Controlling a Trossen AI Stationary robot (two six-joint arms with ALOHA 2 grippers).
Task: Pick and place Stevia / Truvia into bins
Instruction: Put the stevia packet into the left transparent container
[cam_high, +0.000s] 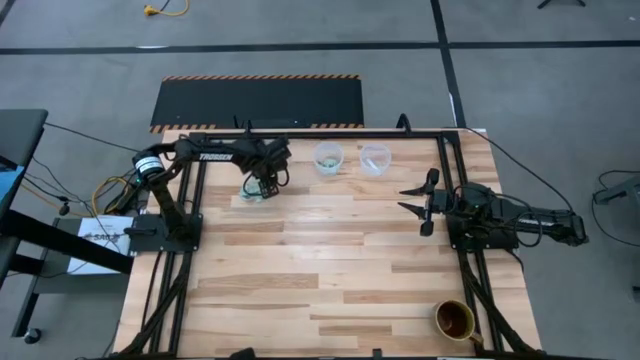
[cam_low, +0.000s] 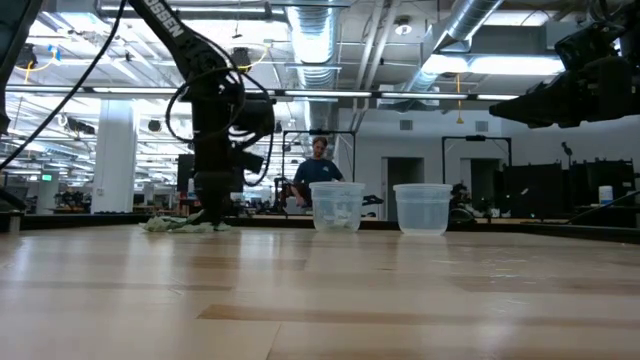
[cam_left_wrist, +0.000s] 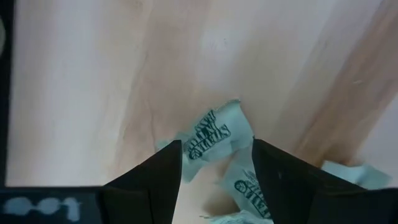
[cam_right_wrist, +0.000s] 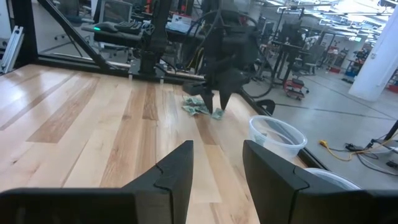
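Several pale green sweetener packets (cam_high: 255, 193) lie in a small pile on the table at the far left; they also show in the left wrist view (cam_left_wrist: 214, 134) and the low view (cam_low: 180, 225). My left gripper (cam_left_wrist: 217, 152) is open and points down into the pile, one finger on either side of a packet. Two clear cups (cam_high: 328, 158) (cam_high: 375, 158) stand side by side at the far edge, right of the pile; the left one has something pale green in it. My right gripper (cam_high: 425, 205) is open and empty, held above the table at the right. My left gripper comes at the pile from above, pointing down. Its open fingers (cam_left_wrist: 158, 177) stand beside one packet's printed face (cam_left_wrist: 208, 134), which lies flat on the table. I cannot tell whether the fingers touch it.
A brown round cup (cam_high: 455, 320) stands at the near right corner. The wide middle of the wooden table (cam_high: 320, 270) is bare. A person (cam_low: 318, 165) stands in the room far behind the cups.
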